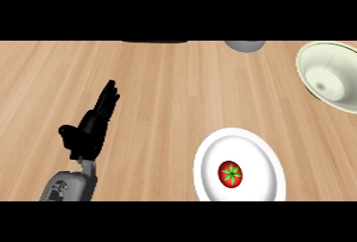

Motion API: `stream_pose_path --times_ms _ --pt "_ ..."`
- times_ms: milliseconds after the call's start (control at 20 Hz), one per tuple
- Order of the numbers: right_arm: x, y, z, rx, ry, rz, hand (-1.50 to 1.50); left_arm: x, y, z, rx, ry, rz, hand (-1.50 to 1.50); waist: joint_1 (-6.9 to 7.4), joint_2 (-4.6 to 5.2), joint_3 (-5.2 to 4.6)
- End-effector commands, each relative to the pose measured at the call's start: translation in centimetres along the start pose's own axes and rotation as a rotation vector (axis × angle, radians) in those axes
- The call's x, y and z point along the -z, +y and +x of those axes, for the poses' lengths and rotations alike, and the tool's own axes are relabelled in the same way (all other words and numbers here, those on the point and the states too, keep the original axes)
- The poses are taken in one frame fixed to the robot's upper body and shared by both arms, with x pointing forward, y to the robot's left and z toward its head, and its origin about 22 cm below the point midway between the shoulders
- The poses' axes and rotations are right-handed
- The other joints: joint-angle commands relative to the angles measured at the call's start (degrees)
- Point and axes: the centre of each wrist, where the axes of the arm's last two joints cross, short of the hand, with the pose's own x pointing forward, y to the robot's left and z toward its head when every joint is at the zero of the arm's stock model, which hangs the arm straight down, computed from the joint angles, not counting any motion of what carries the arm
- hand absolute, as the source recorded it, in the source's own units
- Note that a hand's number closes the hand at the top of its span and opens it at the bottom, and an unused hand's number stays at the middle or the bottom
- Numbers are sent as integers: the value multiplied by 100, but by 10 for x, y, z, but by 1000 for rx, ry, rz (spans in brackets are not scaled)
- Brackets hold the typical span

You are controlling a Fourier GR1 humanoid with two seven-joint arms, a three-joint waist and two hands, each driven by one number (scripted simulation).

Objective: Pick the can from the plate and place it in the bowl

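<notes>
Wooden counter (174, 94): 1 upright can (231, 173) on the near plate (209, 160), likely light, stiff, slick, best gripped round its sides; left hand (89, 131) released

Pale wooden counter (174, 94) spans the view; grey rounded object (245, 46) and dark strip (155, 41) cut by top edge.
</notes>
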Motion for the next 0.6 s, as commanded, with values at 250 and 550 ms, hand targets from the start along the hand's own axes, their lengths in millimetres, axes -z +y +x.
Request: stream_pose_path --times_ms 250,550 --pt "26 -9 -24 -175 -36 62 150 14 -5 15 13 -18 -40 0 229 50 1" --pt "35 22 -80 -230 14 44 150 16 -9 9 3 -19 -57 0 352 95 5"
